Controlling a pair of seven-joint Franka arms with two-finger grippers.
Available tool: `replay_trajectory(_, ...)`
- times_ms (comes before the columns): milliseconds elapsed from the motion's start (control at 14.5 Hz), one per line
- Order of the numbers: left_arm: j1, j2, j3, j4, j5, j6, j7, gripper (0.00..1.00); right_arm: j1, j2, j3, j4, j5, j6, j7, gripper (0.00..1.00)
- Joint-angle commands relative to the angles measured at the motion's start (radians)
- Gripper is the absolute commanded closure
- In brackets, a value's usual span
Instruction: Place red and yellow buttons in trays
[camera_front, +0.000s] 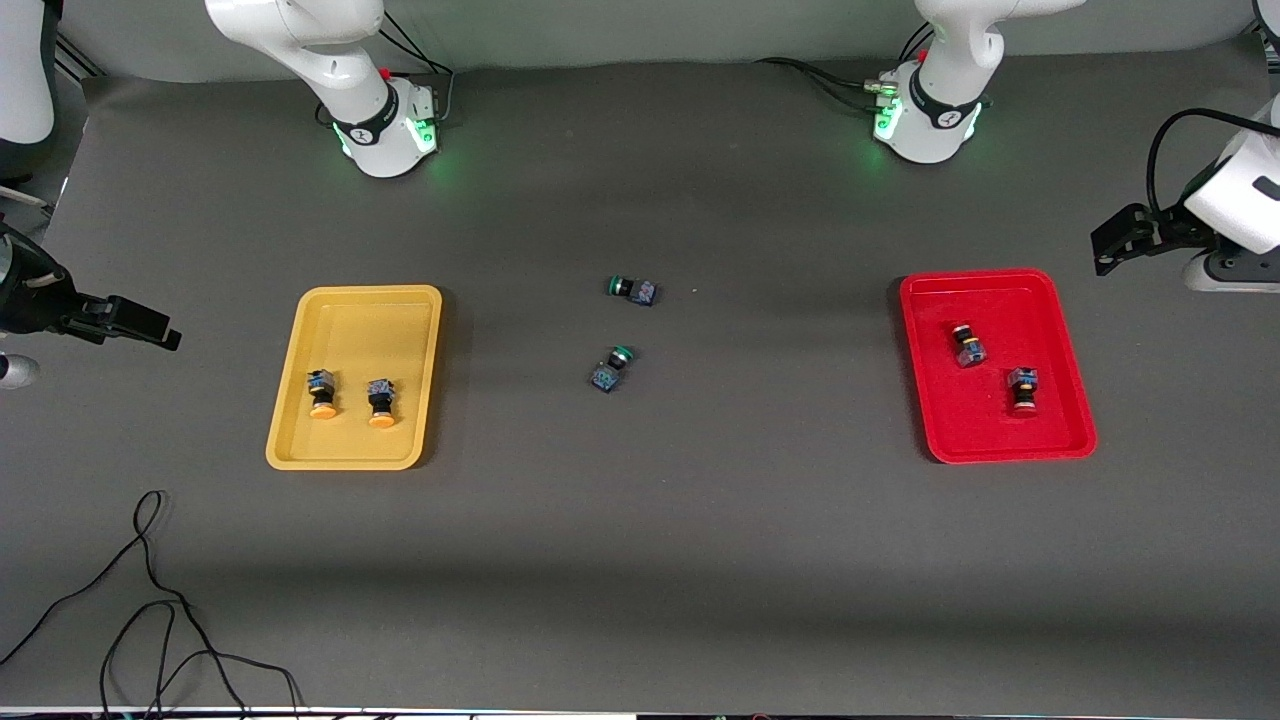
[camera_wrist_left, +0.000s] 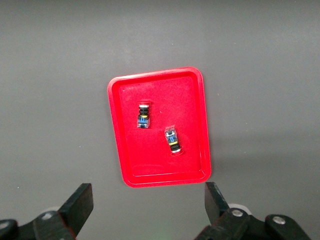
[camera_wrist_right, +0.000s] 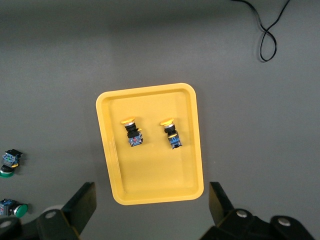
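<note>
The yellow tray lies toward the right arm's end of the table. It holds two yellow-capped buttons lying on their sides. The red tray lies toward the left arm's end and holds two red-capped buttons. My left gripper is open and empty, high up, looking down on the red tray and its buttons. My right gripper is open and empty, high up, looking down on the yellow tray and its buttons.
Two green-capped buttons lie on the dark mat midway between the trays. They also show in the right wrist view. A loose black cable curls on the mat nearer the front camera than the yellow tray.
</note>
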Motion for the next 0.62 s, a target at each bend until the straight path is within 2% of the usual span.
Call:
replay_trajectory(0, -0.001, -0.003, -0.005, 0.02, 0.017, -0.023, -0.014, 0.01, -0.002, -0.025, 0.01, -0.015, -0.026, -0.025, 0.01, 0.0)
replay_trajectory(553, 0.0, -0.004, -0.005, 0.024, 0.017, -0.036, -0.013, 0.01, 0.0, -0.027, 0.009, -0.009, -0.028, -0.025, -0.056, 0.0)
